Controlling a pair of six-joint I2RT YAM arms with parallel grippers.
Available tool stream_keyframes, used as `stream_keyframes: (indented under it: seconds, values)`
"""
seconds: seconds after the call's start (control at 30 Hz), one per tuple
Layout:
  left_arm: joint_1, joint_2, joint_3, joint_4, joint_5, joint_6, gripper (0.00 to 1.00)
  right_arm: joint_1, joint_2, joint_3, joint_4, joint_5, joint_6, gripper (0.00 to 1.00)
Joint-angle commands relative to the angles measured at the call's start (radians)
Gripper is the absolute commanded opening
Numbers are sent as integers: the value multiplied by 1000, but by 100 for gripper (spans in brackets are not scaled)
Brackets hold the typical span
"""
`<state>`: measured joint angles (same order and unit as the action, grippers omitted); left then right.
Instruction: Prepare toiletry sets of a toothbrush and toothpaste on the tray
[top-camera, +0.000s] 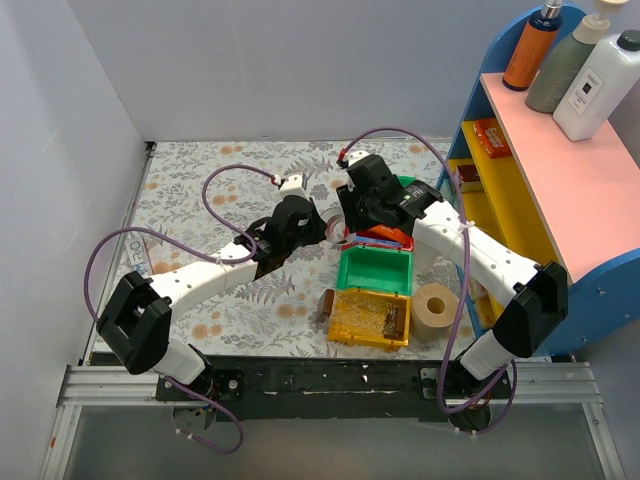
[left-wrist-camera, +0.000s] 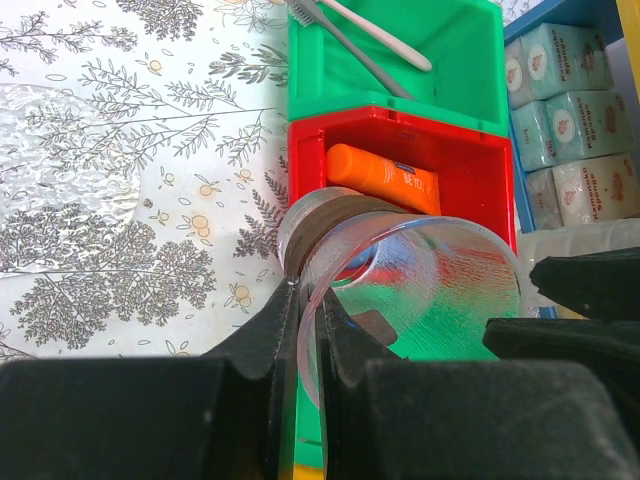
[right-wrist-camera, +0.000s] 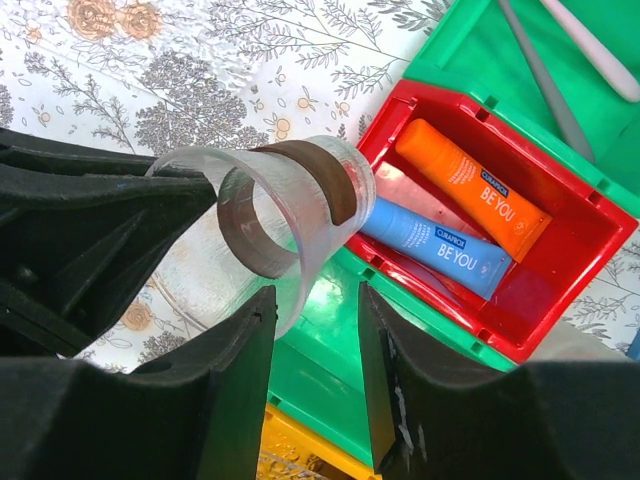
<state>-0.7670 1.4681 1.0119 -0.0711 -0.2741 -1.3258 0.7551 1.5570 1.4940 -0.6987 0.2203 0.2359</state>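
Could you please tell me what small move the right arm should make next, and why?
Probably close the open right gripper on the clear cup, which the left gripper pinches by its wall, to take it over; its fingers hold nothing yet.

red bin (right-wrist-camera: 585, 265) entry: being partly blocked by clear cup (right-wrist-camera: 290, 200) at its corner
toothpaste (right-wrist-camera: 435, 245): being crowded by orange tube (right-wrist-camera: 470, 185), top being left open
table (top-camera: 190, 190) left side: being left free
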Motion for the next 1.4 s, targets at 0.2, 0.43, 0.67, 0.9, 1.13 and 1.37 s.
stream_keyframes:
  seconds: [0.2,0.43,0.67,0.9,1.13,1.37]
  values:
    - [-18,-111,-18,149,-65,-46,0,18,51,18,74,-27,43,37]
    - [-20,-138,-53,189,-54,-46,0,24,78,41,44,39,31,12]
    - [-20,-167,-93,251,7,-6,16,24,101,87,50,31,-18,1]
    - [-18,-222,-95,225,19,82,61,18,132,132,60,-82,-116,1]
    - [40,-337,-148,179,119,157,73,-7,187,232,18,-323,-279,1]
    - [178,-419,-177,77,408,192,73,-13,242,304,-45,-392,-382,1]
